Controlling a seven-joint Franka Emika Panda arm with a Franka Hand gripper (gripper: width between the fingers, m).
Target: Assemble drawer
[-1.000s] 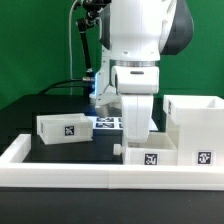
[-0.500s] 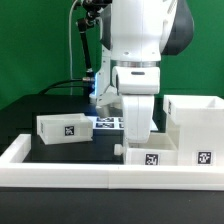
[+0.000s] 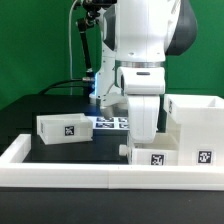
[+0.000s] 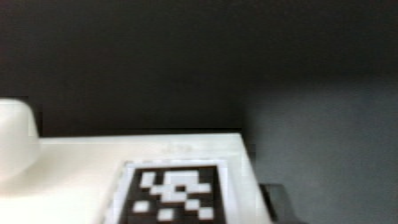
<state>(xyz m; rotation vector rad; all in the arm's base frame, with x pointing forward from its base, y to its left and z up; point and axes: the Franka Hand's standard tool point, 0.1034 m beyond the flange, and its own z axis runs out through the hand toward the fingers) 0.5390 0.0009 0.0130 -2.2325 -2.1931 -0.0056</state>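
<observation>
My gripper [image 3: 146,142] hangs straight down over a small white tray box [image 3: 152,157] that stands just behind the border wall, close beside the tall white casing [image 3: 196,122] at the exterior view's right. The fingertips are hidden behind the box; the hand appears shut on its wall. In the wrist view the tray box [image 4: 89,165] with its tag fills the near part, and one dark finger [image 4: 270,197] lies against its edge. A second tray box [image 3: 65,128] stands apart at the exterior view's left.
A long low white border wall [image 3: 70,168] runs along the front and up the exterior view's left. The marker board [image 3: 112,123] lies flat behind the arm. Black cables hang at the back. A white rounded shape [image 4: 15,135] shows in the wrist view.
My gripper and the tray box under it have shifted a little toward the exterior view's right, closer to the casing. The other tray box and the casing have not moved.
</observation>
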